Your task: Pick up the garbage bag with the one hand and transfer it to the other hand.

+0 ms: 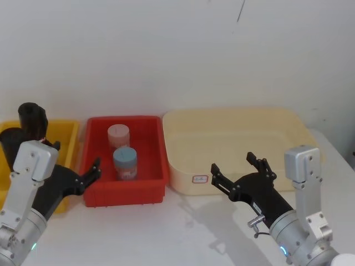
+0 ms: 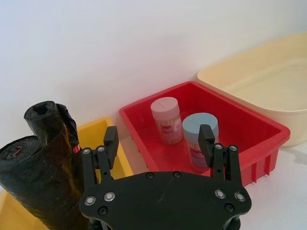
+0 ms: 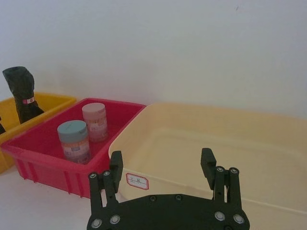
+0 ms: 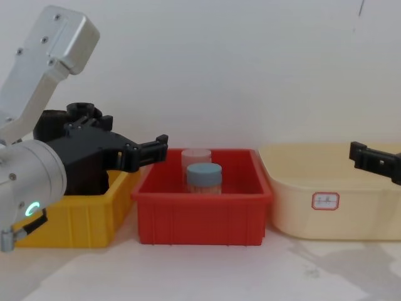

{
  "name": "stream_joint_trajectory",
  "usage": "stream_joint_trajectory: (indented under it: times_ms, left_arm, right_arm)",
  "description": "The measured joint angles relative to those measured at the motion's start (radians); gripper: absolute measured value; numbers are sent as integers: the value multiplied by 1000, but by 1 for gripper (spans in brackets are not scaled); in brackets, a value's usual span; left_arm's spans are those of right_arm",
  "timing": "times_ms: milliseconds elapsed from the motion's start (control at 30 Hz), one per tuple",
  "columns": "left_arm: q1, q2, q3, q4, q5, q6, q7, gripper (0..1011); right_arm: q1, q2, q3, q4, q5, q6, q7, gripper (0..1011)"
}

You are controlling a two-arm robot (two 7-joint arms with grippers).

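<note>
Garbage bag point(image 1: 11, 142) stands tilted in the yellow bin point(image 1: 64, 133), at about nine o'clock from the red bin point(image 1: 127, 194) in the head view. It touches the red-marked roll point(image 1: 32, 117) at its one o'clock. The left gripper point(image 2: 159, 135) hovers spread and empty near the yellow bin's three o'clock wall, with the plain roll at roughly ten o'clock from it. To pick well, it likely needs to swing toward ten o'clock, straddle the plain roll near its top, clear of the neighbour, and close squarely. The right gripper point(image 1: 233, 163) hangs spread and empty at six o'clock of the cream tub point(image 1: 233, 119).
</note>
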Motion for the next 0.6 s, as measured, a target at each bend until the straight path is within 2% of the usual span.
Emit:
stream_joint_trajectory:
  times_ms: [600]
  left_arm:
    - [0,0,0,0,0,0,0,1001]
  right_arm:
    - [0,0,0,0,0,0,0,999]
